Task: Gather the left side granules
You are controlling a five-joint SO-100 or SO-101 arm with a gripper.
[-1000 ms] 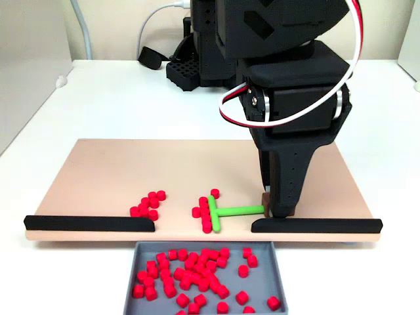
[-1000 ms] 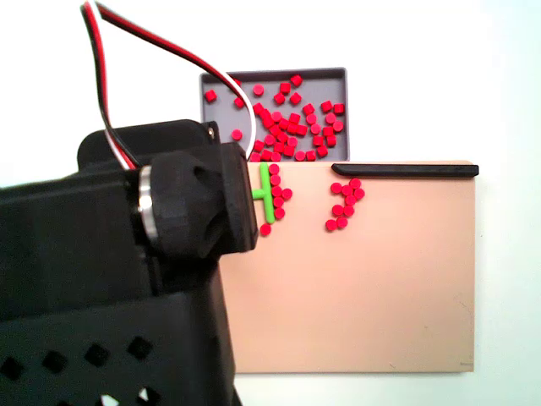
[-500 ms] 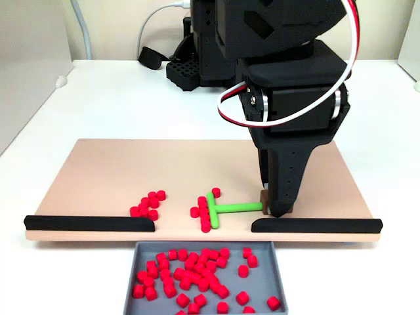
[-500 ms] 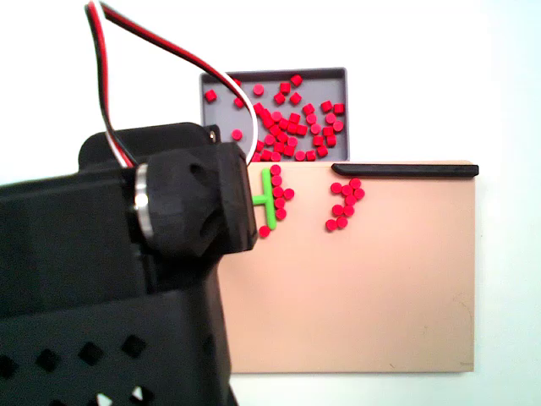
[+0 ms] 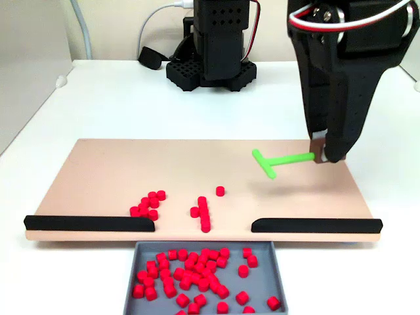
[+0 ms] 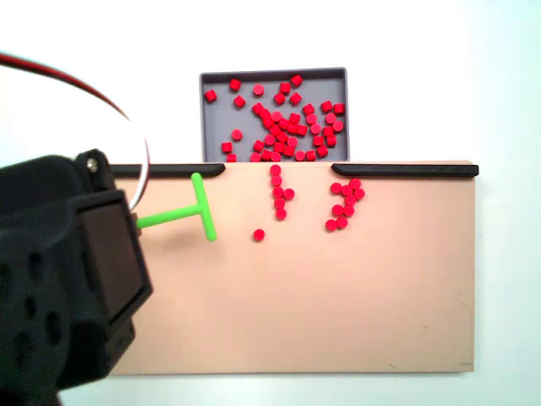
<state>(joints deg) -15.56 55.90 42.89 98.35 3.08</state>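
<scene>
Your gripper (image 5: 323,157) is clamped on the stem end of the green T-shaped pusher (image 5: 275,161), held above the board (image 5: 105,177). The left-side granules (image 5: 148,205) cluster toward 8 o'clock from it, just behind the left black strip (image 5: 88,223).

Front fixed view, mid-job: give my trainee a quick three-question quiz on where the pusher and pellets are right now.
1. True or false: the green pusher touches the left cluster of granules.
2. What does the gripper hold?
3. The loose single pellet lies: A) in the grey tray, B) on the board, C) on a black strip.

Key: 1 false; 2 the pusher's stem end; 3 B.
</scene>
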